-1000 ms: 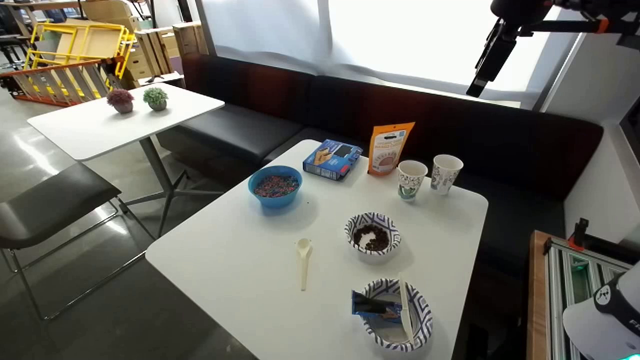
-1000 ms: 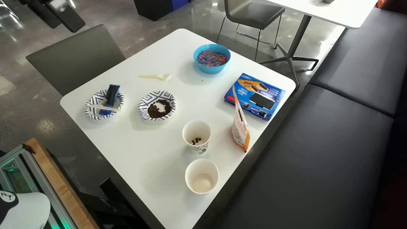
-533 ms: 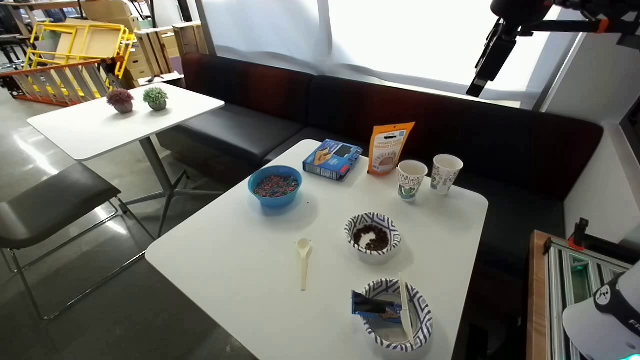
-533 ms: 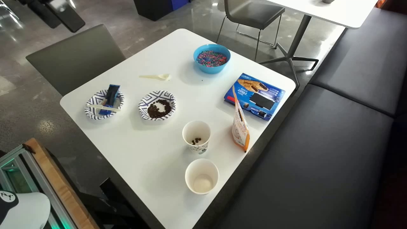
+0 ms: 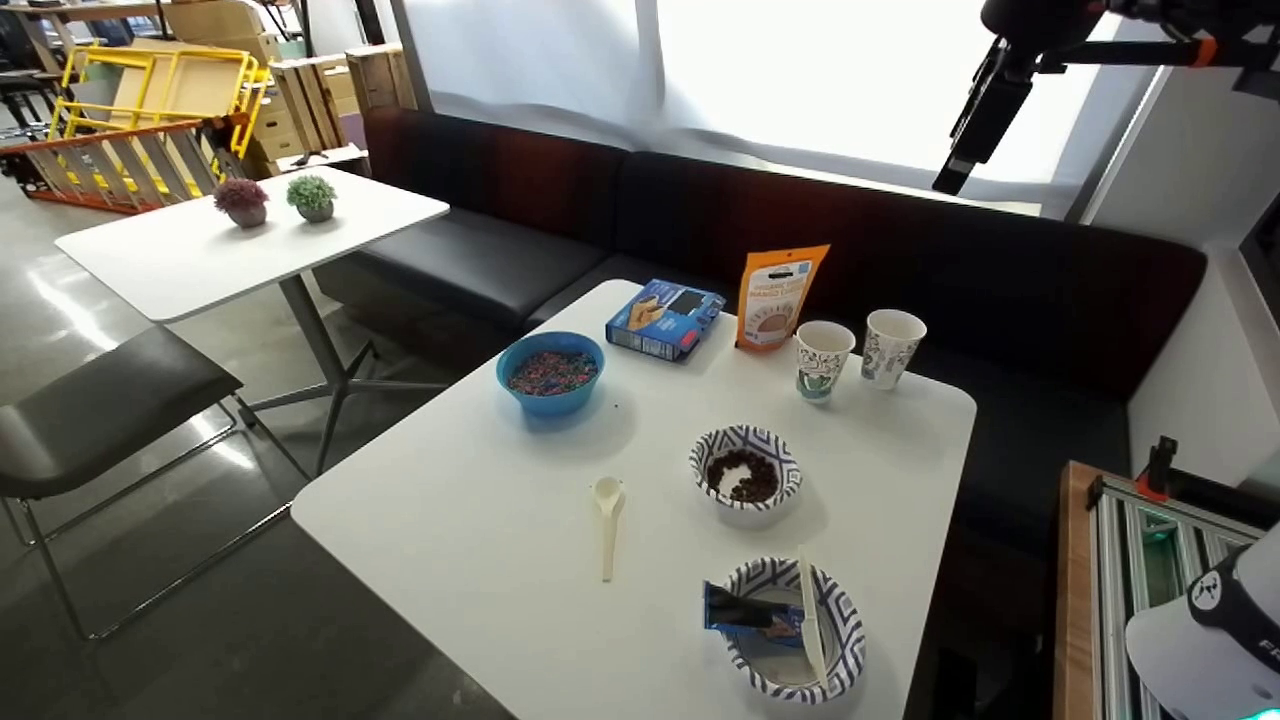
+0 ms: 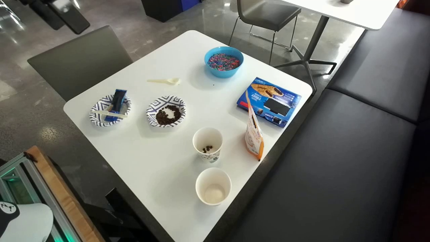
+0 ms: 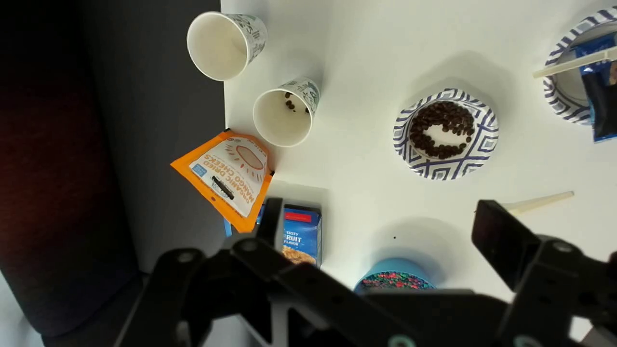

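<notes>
My gripper (image 7: 378, 214) is open and holds nothing; its fingers are wide apart in the wrist view. It is raised high above the white table (image 5: 480, 530), touching nothing, and shows at the top of both exterior views (image 5: 958, 170) (image 6: 69, 25). Between and below the fingers in the wrist view, a blue bowl (image 7: 396, 265) of small coloured pieces is partly hidden by the gripper. A blue box (image 7: 303, 231) is behind the left finger. A pale spoon (image 7: 542, 200) lies beyond the right finger. A patterned paper bowl (image 7: 441, 168) holds dark brown beans.
An orange mango pouch (image 5: 772, 300) stands by two paper cups (image 5: 823, 365) (image 5: 888, 350); one cup holds a few beans. Another patterned bowl (image 5: 850, 640) holds a blue wrapper (image 5: 760, 615) and a white utensil (image 5: 812, 630). A black bench (image 6: 322, 178) and grey chair (image 6: 80, 64) border the table.
</notes>
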Controlling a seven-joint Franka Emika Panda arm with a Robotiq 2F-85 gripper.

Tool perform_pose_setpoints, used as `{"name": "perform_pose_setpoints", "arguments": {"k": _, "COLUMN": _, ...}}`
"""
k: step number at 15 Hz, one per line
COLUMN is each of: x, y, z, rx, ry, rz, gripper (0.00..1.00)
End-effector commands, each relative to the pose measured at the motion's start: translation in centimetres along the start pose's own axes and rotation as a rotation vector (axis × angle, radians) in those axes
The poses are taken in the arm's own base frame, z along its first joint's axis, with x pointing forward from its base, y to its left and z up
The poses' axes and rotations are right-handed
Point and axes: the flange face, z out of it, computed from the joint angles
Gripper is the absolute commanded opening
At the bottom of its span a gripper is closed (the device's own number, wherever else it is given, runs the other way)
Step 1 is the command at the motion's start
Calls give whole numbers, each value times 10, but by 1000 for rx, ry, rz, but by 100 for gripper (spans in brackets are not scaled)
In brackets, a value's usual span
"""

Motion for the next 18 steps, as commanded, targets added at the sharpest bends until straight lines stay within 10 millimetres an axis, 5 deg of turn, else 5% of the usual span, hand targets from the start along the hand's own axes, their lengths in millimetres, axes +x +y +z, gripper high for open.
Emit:
{"name": "perform_pose_setpoints", "arguments": {"k": 1, "x": 10, "y": -2, "z": 3, "rx": -26, "ry": -17, "rz": 24, "gripper": 100}}
{"name": "perform_pose_setpoints", "arguments": {"k": 8, "x": 106, "y": -18, "z": 26, "rx": 14, "ry": -98, "rz": 284, "gripper": 100}}
{"name": "perform_pose_setpoints", "arguments": {"k": 14, "x": 175, "y": -83, "z": 58, "rx": 227, "ry": -170, "rz": 502, "gripper": 100}}
{"name": "perform_pose_setpoints", "arguments": {"k": 18, "x": 207, "y": -133, "z": 81, "rx": 197, "ry": -235, "rz": 691, "gripper": 100}}
